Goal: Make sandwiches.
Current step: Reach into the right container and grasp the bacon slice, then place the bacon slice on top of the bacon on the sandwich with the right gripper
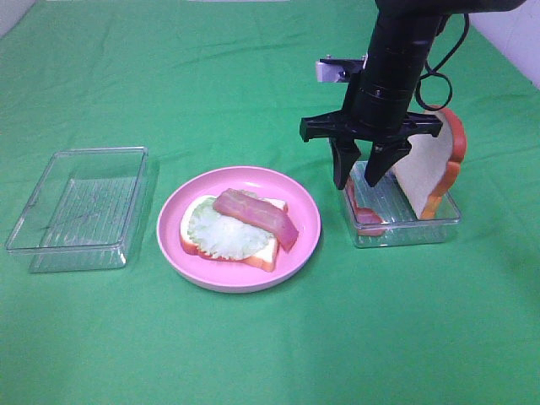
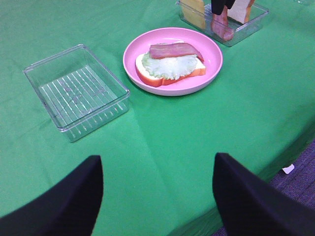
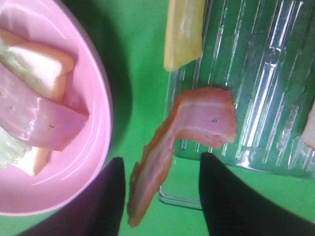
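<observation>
Green cloth [image 1: 270, 363] spread flat under a glossy round pink plate [image 1: 173, 245] that held the half-built sandwich [image 1: 240, 232]: a square white bread slice [image 1: 261, 253] with orange crust, frilly pale lettuce [image 1: 211, 232] and a streaky bacon strip [image 1: 257, 215] on top. The right gripper [image 1: 359, 181] hung with black jaws parted around a second bacon strip [image 3: 167, 147], limp over the rim of a ribbed clear tray [image 1: 409, 236] holding a yellow cheese slice [image 3: 183, 34] and a leaning bread slice [image 1: 426, 173]. The left gripper [image 2: 157, 196] stood partly open above the cloth.
</observation>
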